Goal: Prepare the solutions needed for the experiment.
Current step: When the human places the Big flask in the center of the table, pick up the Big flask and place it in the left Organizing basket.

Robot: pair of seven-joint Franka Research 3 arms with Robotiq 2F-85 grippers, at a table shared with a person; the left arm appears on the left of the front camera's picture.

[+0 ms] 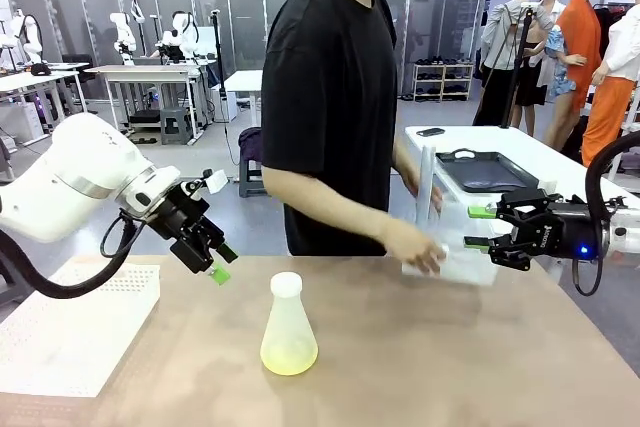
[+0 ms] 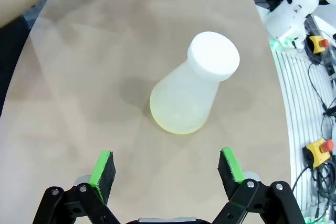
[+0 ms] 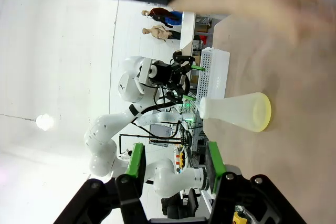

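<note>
We see flask [image 1: 288, 329] upright mid-table [image 1: 430, 357], capped white, solution [image 1: 289, 355] pale yellow-green pooled at its base. Left gripper [image 1: 216, 265] hovers up-left of flask, jaws spread wide, nothing held. Right gripper [image 1: 482, 228] well right of flask, jaws partly parted, empty. Person's hand [image 1: 418, 245] right of flask on blurred white item. White perforated rack [image 1: 75, 327] left of flask.

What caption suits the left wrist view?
Open left gripper hovers above a capped frosted flask holding pale yellow-green solution on the table.
</note>
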